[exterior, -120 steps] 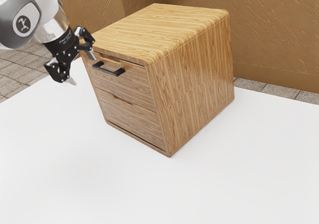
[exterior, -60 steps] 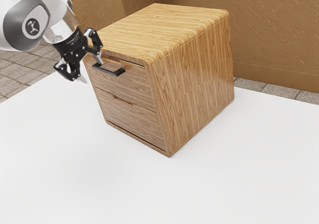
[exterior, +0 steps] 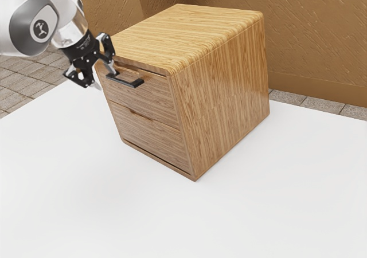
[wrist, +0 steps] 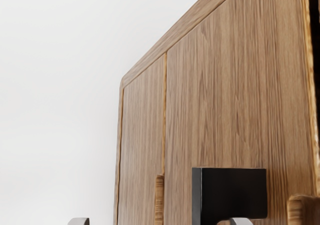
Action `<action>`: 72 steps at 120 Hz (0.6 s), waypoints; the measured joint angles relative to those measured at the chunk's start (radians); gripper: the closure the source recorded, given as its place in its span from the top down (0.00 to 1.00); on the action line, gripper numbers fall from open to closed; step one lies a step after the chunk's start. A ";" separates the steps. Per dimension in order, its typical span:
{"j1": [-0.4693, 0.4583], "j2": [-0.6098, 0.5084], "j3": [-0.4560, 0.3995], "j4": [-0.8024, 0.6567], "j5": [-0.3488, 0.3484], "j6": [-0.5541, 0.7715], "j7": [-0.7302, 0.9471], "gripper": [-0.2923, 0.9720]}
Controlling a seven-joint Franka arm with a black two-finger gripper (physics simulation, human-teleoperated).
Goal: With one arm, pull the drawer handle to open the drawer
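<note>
A wooden cabinet [exterior: 218, 80] stands on the white floor with two drawers on its front. The top drawer [exterior: 150, 97] carries a black bar handle [exterior: 127, 82]. A lower drawer [exterior: 152, 135] sits beneath it. My black gripper [exterior: 97, 74] is open at the handle's end on the exterior view's left, one finger by the handle's post and the other out over the floor. In the wrist view the handle [wrist: 230, 192] is a black block close under my hand on the drawer front [wrist: 240, 95]. One fingertip [wrist: 78, 221] shows well to its side.
White floor [exterior: 172, 212] spreads in front of and around the cabinet. A brown textured wall [exterior: 315, 34] runs behind it. Grey paving [exterior: 23, 80] lies behind my arm on the exterior view's left.
My hand has moved toward the exterior view's right and slightly up, from beside the cabinet to the handle's near end. The gripper stays open and the drawer has not moved.
</note>
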 joint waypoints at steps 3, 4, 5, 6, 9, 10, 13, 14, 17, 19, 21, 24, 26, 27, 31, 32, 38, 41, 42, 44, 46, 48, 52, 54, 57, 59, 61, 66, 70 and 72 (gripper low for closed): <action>0.001 0.005 -0.001 0.004 0.000 0.001 0.002 0.49; 0.001 0.006 -0.001 0.005 0.000 0.001 0.002 0.49; 0.001 0.008 -0.001 0.006 0.000 0.001 0.003 0.49; 0.001 0.009 -0.001 0.007 0.000 0.002 0.003 0.49; 0.001 0.012 -0.002 0.009 0.000 0.003 0.004 0.48; 0.001 0.014 -0.002 0.009 0.000 0.004 0.005 0.48; 0.000 0.017 -0.003 0.010 0.000 0.006 0.006 0.48; -0.001 0.018 -0.003 0.010 0.000 0.006 0.007 0.48; -0.003 0.021 -0.003 0.011 0.001 0.008 0.008 0.48; -0.004 0.022 -0.003 0.011 0.001 0.009 0.009 0.48; -0.006 0.023 -0.003 0.011 0.001 0.011 0.010 0.48; -0.009 0.024 -0.003 0.012 0.001 0.013 0.011 0.48; -0.012 0.026 -0.003 0.012 0.001 0.014 0.011 0.48; -0.013 0.026 -0.003 0.012 0.001 0.015 0.012 0.48; -0.016 0.029 -0.003 0.012 0.001 0.018 0.012 0.48; -0.015 0.029 -0.003 0.012 0.002 0.019 0.013 0.48; -0.012 0.032 -0.008 0.012 0.005 0.022 0.014 0.48; -0.009 0.033 -0.011 0.012 0.007 0.023 0.014 0.48; -0.009 0.033 -0.012 0.012 0.008 0.024 0.014 0.48; -0.007 0.033 -0.014 0.012 0.009 0.024 0.014 0.48; -0.006 0.033 -0.015 0.012 0.010 0.025 0.015 0.48; -0.004 0.033 -0.017 0.010 0.011 0.026 0.014 0.48; 0.000 0.032 -0.022 0.007 0.014 0.028 0.013 0.47; 0.002 0.032 -0.024 0.005 0.016 0.028 0.013 0.47; 0.005 0.032 -0.028 0.004 0.018 0.029 0.012 0.47; 0.009 0.032 -0.030 0.003 0.020 0.030 0.011 0.46; 0.008 0.032 -0.029 0.002 0.020 0.030 0.011 0.46; 0.005 0.032 -0.025 0.001 0.021 0.029 0.013 0.46; 0.001 0.032 -0.020 0.000 0.021 0.028 0.015 0.46; 0.000 0.032 -0.018 -0.001 0.021 0.028 0.017 0.45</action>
